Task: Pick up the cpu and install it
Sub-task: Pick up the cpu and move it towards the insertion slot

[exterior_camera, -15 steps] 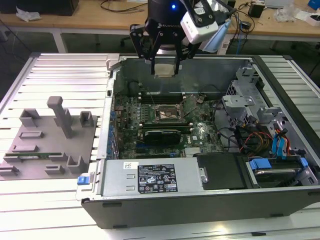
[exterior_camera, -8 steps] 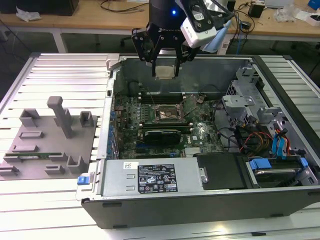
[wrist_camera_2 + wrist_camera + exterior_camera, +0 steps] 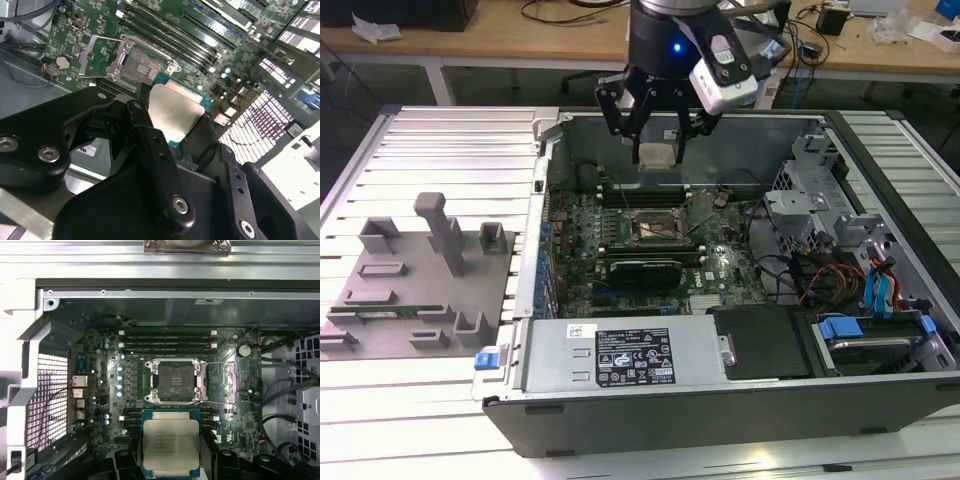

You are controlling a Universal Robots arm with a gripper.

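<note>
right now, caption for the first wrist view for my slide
cpu held in the claw above the motherboard, socket open and empty

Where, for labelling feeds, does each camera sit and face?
Exterior view: off the arm, looking down into the open computer case; shows the gripper holding the cpu.
First wrist view: on the wrist, facing straight down at the socket; fingertips show.
Second wrist view: on the wrist, angled past black fingers.
Both wrist views share cpu and socket.

Open computer case [image 3: 670, 425] beneath the gripper [image 3: 658, 150], green motherboard [image 3: 100, 390] inside, grey fixture block [image 3: 430, 270] well off to one side, holding memory stick [image 3: 375, 311].
</note>
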